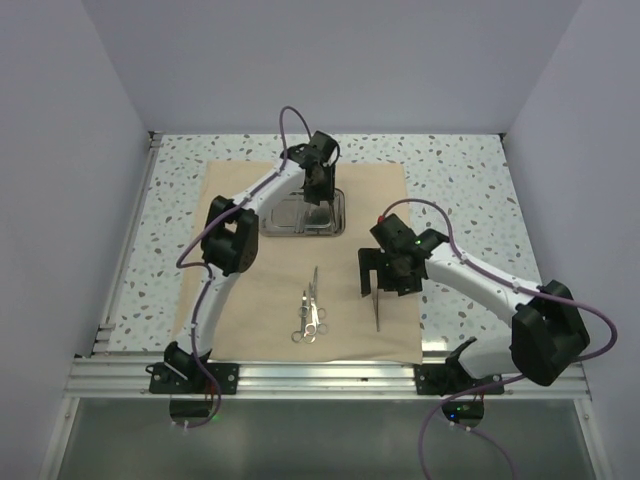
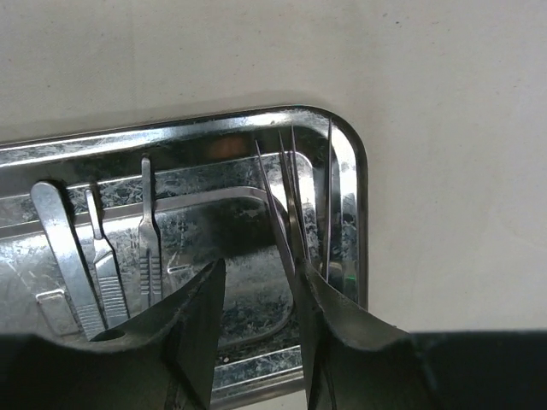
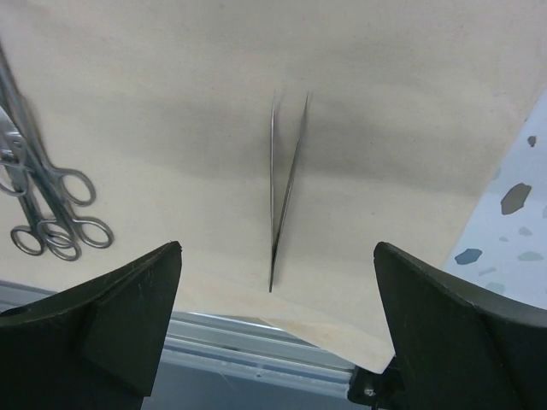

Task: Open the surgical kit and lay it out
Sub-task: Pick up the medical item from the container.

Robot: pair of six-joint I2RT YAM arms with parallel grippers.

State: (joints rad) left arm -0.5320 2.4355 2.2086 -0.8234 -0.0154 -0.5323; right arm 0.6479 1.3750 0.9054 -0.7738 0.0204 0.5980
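We see the steel tray [image 1: 343,224] sitting on the far part of the opened cloth wrap [image 1: 250,300]. The left gripper [image 2: 258,269] hangs over the tray's right end, jaws narrowly parted, with the tray tweezers [image 2: 286,205] leaning by one finger [image 2: 333,329] beside the rounded rim. Nearer than the tray, across bare cloth, lie the ring-handled instruments [image 1: 310,315]. Nearer and to the right of the tray, the right gripper [image 3: 278,248] spreads wide above the loose tweezers [image 3: 286,188], whose joined end almost reaches the cloth's near edge.
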